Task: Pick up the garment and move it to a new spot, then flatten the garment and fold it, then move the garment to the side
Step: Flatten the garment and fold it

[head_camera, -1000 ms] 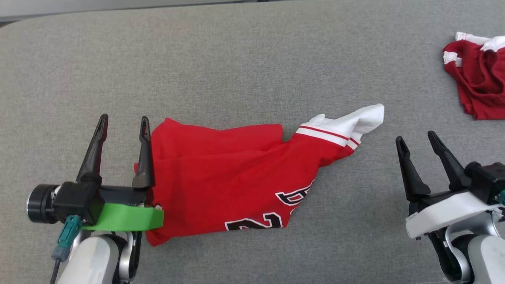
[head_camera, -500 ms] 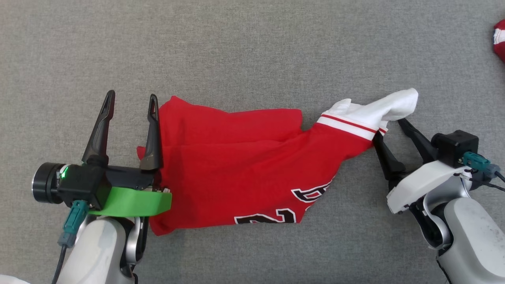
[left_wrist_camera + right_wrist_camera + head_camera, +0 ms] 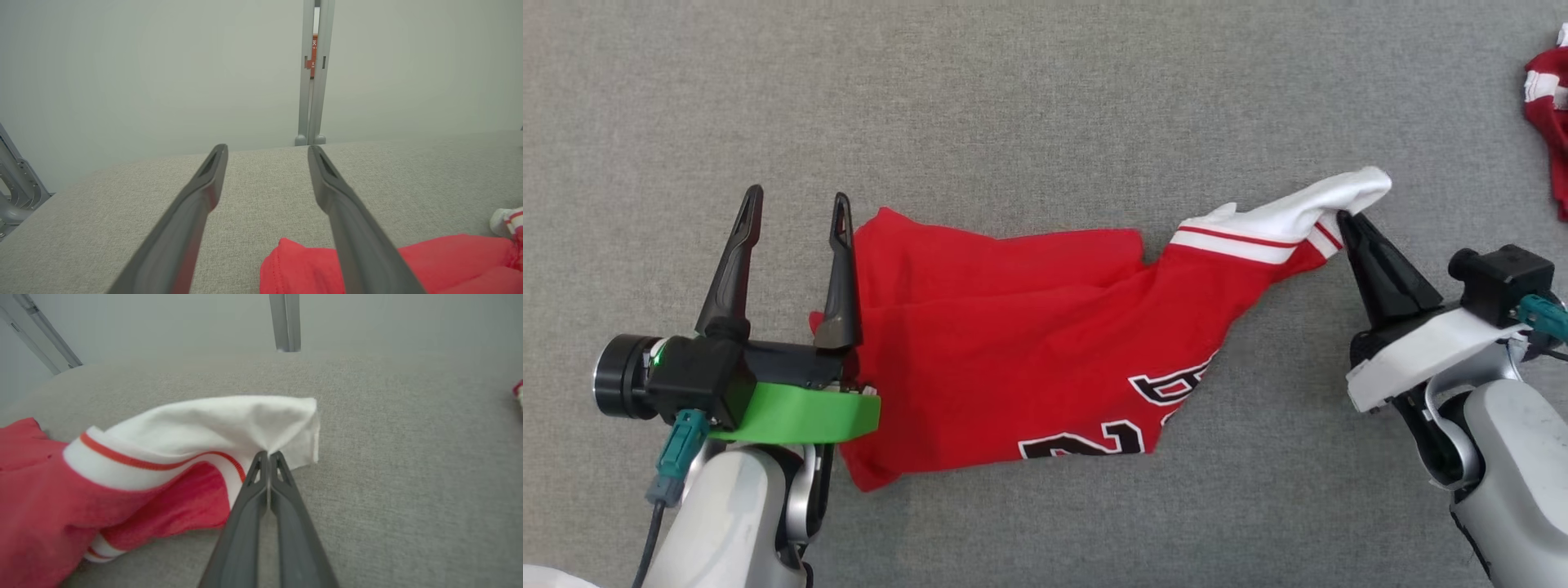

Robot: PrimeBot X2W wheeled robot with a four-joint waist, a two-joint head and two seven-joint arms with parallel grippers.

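The garment (image 3: 1013,343) is a red jersey with black-and-white numbers and a white sleeve with red stripes, lying crumpled across the grey surface. My right gripper (image 3: 1346,220) is shut on the white sleeve end (image 3: 261,420), the cloth pinched between its fingertips and pulled out to the right. My left gripper (image 3: 796,200) stands open at the jersey's left edge, its right finger (image 3: 840,278) above the red cloth, nothing between the fingers. In the left wrist view the red fabric (image 3: 298,269) lies beside and under the right finger (image 3: 351,220).
Another red-and-white garment (image 3: 1547,106) lies at the far right edge. The grey padded surface (image 3: 1029,98) stretches wide behind the jersey. A grey post (image 3: 314,73) stands beyond the far edge, with a pale wall behind.
My right gripper has reached the white sleeve and shut on it, drawing it out rightward. The camera tilted down over the second. The left gripper has stayed in place.
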